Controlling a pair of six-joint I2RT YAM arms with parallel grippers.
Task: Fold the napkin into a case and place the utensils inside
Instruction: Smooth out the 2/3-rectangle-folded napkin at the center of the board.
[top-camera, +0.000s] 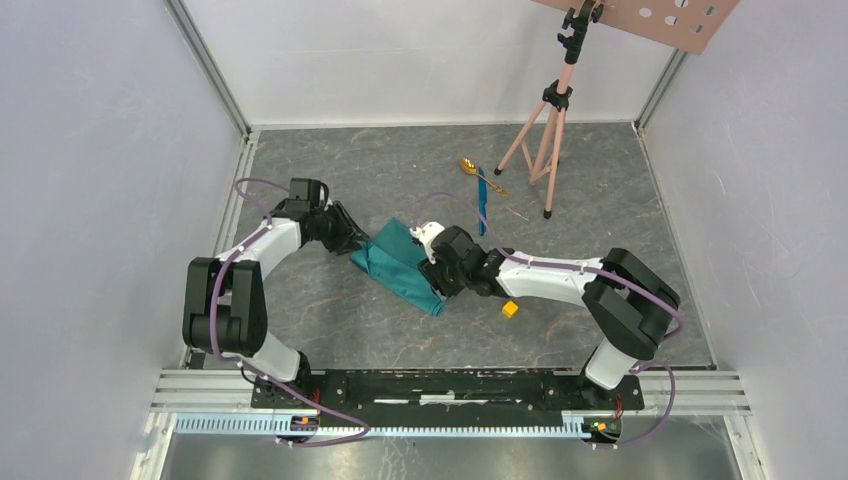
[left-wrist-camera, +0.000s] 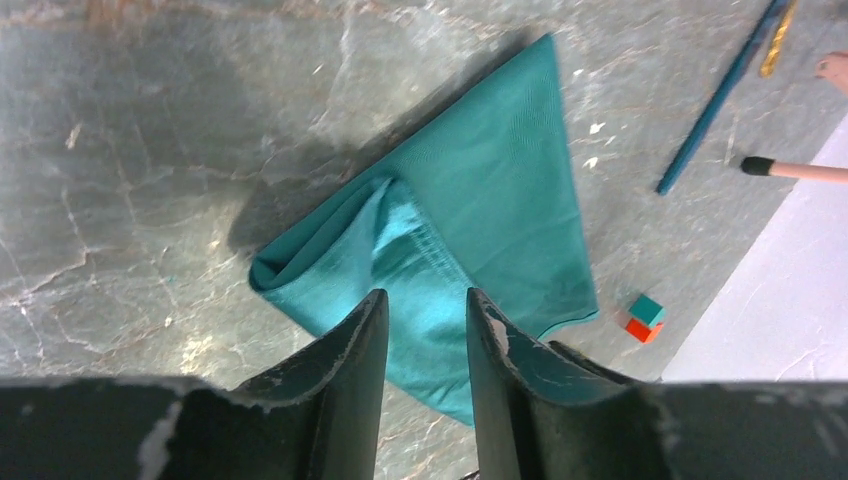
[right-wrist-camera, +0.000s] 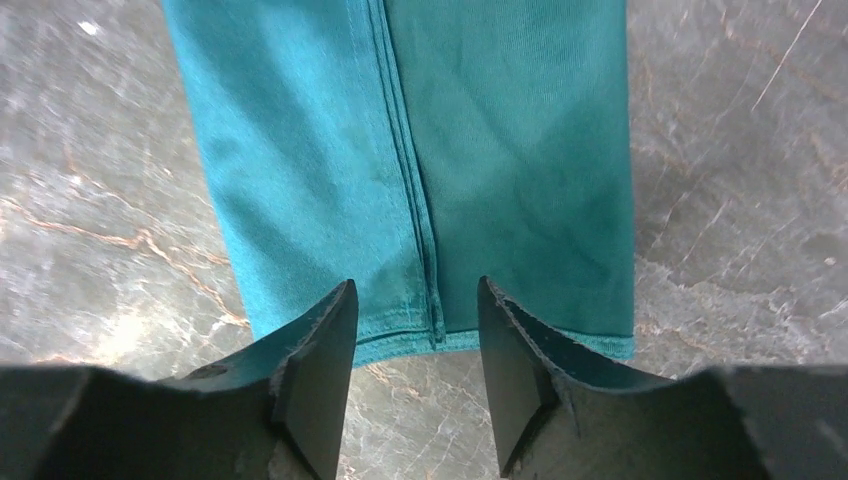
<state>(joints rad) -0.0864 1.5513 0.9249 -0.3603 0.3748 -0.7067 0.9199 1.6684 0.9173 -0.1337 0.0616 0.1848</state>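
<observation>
The napkin (top-camera: 400, 262) is a teal-green cloth lying on the table as a long, flat, folded bundle, one flap turned over along its length (left-wrist-camera: 490, 200). My left gripper (top-camera: 355, 245) hovers at its left end, jaws open (left-wrist-camera: 427, 305) with cloth showing below the gap. My right gripper (top-camera: 438, 290) is at the near right end, open (right-wrist-camera: 415, 295) just over the hemmed edge of the napkin (right-wrist-camera: 420, 150), nothing pinched. The utensils lie beyond the cloth: a gold spoon (top-camera: 468, 166) and a blue stick (top-camera: 481, 200), the stick (left-wrist-camera: 720, 100) beside the spoon (left-wrist-camera: 778, 40).
A yellow cube (top-camera: 510, 309) sits right of the napkin's near end, and a teal and red cube pair (left-wrist-camera: 645, 317) lies close to the cloth. A pink tripod (top-camera: 545, 130) stands at the back right, one foot (left-wrist-camera: 790, 168) near the utensils. White walls enclose the table.
</observation>
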